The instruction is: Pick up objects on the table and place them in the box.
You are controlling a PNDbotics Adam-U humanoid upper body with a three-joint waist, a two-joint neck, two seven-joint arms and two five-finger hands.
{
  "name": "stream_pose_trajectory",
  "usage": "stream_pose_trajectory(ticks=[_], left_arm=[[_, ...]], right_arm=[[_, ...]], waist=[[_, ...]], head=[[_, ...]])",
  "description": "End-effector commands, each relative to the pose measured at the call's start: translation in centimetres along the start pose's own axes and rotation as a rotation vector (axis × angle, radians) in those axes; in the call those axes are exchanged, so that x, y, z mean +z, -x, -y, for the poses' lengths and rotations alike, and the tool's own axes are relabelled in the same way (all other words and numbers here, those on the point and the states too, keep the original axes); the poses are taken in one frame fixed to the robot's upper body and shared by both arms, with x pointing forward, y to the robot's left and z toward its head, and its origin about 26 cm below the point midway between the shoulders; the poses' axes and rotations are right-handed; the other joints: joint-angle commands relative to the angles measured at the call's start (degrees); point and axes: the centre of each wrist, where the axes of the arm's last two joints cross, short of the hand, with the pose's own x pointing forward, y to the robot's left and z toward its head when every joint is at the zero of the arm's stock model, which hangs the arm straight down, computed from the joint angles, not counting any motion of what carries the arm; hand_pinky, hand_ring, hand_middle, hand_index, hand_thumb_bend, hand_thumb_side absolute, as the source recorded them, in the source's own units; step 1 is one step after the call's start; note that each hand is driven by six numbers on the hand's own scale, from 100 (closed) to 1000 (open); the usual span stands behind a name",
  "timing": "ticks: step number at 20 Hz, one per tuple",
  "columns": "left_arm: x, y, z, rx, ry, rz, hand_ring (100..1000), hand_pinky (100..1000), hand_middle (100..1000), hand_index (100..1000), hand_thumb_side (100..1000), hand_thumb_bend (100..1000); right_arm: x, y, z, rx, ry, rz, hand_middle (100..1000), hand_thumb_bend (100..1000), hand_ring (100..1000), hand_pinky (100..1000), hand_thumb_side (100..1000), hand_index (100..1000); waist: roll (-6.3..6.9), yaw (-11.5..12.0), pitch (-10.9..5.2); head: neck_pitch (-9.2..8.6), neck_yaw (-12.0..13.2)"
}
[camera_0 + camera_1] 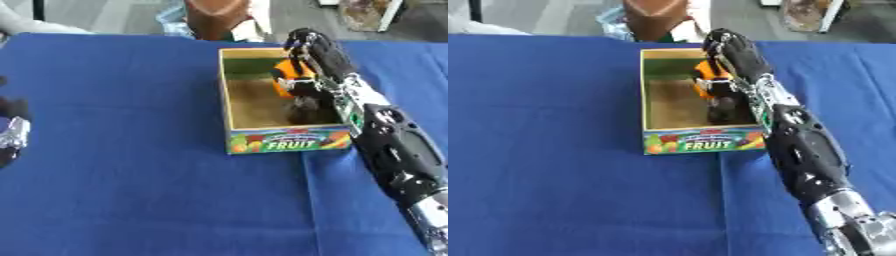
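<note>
Right hand (311, 57): over the box's (229, 107) right wall, fingers curled round an orange object (287, 75) held inside the box; left hand (12, 132): at left edge, fingers indiscernible; blue table (122, 150).

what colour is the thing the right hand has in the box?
Orange. The object sits under the right hand, over the box; left eye view shows it best.
</note>
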Motion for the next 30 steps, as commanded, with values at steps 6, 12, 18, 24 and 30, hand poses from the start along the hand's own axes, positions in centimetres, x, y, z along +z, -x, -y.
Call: stream_pose_trajectory(ticks=[6,12,18,24,30], left_arm=[[-0.3,-0.6,-0.5,-0.015,-0.006,0.028,503,572,435,717,100,204],[-0.3,-0.6,-0.5,-0.015,-0.005,0.028,503,573,435,717,100,204],[-0.3,-0.6,-0.5,-0.016,-0.005,0.028,503,573,435,716,100,205],[-0.2,-0.6,-0.5,-0.017,-0.004,0.025,503,573,435,717,100,206],[-0.1,-0.5,-0.6,-0.020,-0.004,0.020,503,574,435,716,100,208]], right_arm=[[-0.2,0.8,1.0,0.045,-0.014,0.019,616,293,807,707,244,566],[-0.2,0.9,1.2,0.043,-0.002,0.013,597,300,815,701,238,233],[-0.5,1.0,1.8,0.027,0.035,0.009,512,312,770,688,184,141],[-2.0,0.7,3.8,-0.006,0.091,0.052,491,344,738,686,150,125],[-3.1,0.2,5.3,-0.013,0.081,0.113,488,367,722,686,182,119]], waist=[[0.26,-0.08,-0.90],[0.28,-0.19,-0.92],[0.31,-0.29,-0.98],[0.28,-0.42,-1.24],[0.20,-0.56,-1.67]], head=[[-0.24,0.14],[-0.22,0.19],[-0.29,0.26],[-0.09,0.35],[0.09,0.57]])
